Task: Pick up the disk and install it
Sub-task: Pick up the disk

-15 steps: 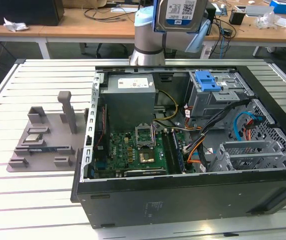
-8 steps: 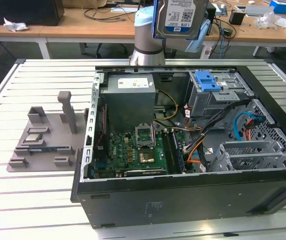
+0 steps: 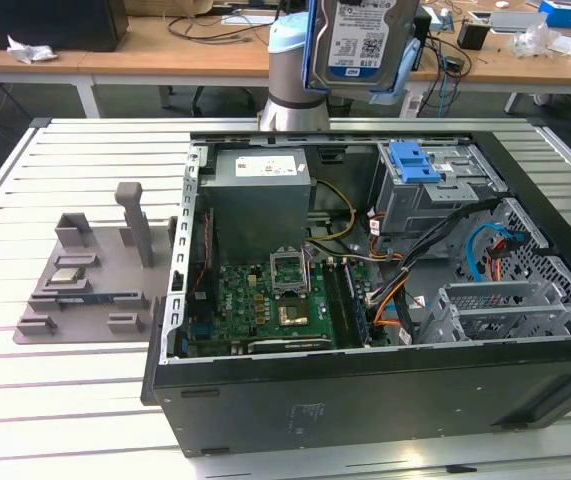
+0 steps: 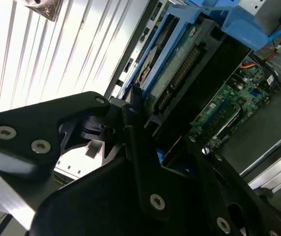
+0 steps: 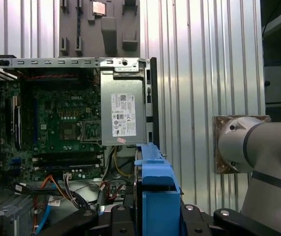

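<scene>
Carrying step, pick-up done — the disk [image 3: 360,35] hangs upright, well above the drive bay [image 3: 415,165]. The gripper [image 5: 156,214] is clamped on the disk's blue carrier edges. Judged need — level the disk and align it squarely with the bay.

Lab; slatted workbench [image 3: 65,400], cable-strewn desks [image 3: 145,55]

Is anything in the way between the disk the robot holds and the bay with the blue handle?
Nothing I can see. The gripper holds the disk above the case, and the way down to the drive bay looks free. Black cables run beside the bay, not over it.
</scene>
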